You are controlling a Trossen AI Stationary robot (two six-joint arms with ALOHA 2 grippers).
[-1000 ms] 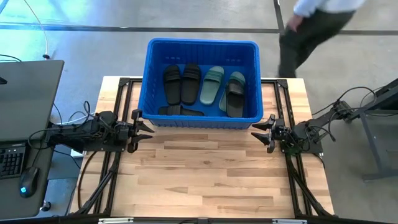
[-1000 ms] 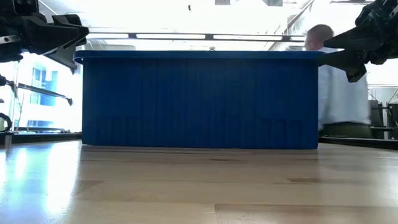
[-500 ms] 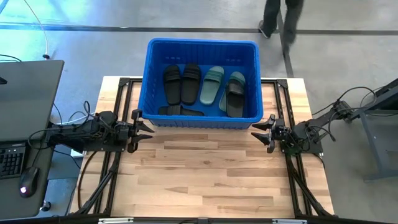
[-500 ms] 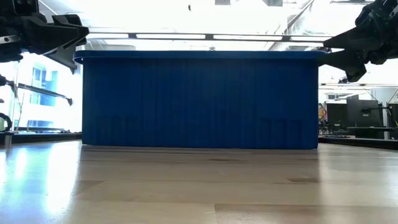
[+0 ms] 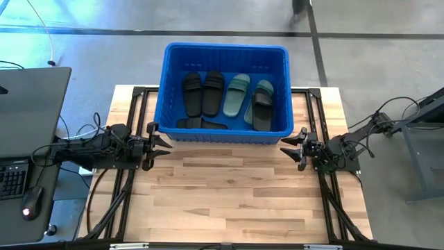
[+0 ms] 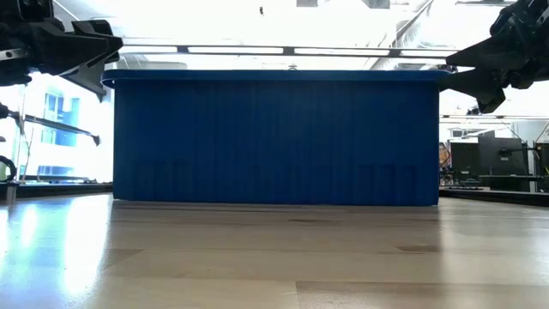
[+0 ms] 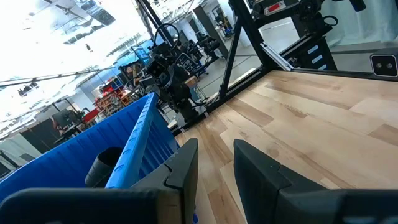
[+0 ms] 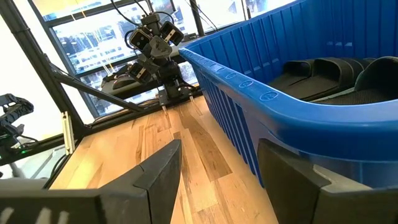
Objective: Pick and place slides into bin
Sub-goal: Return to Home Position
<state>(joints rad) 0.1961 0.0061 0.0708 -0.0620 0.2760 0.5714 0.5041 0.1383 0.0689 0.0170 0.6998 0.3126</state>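
Note:
The blue bin (image 5: 225,52) stands at the table's far middle and fills the low view (image 6: 274,137). Several slides lie in it: two black ones (image 5: 202,92) side by side, a sage green one (image 5: 236,94), a black one on another green one (image 5: 262,104), and a black one (image 5: 201,123) along the near wall. My left gripper (image 5: 162,144) is open and empty just off the bin's near left corner. My right gripper (image 5: 289,148) is open and empty off the near right corner. Both hover above the table, at about rim height in the low view.
Bare wooden tabletop (image 5: 236,194) spreads in front of the bin, between the two arms. A dark desk with a keyboard and mouse (image 5: 28,201) stands off the left edge. A person's foot (image 5: 300,5) shows on the floor beyond the far edge.
A person beyond the table's far edge has walked off, almost out of view. Both arms, the bin and the slides have kept still.

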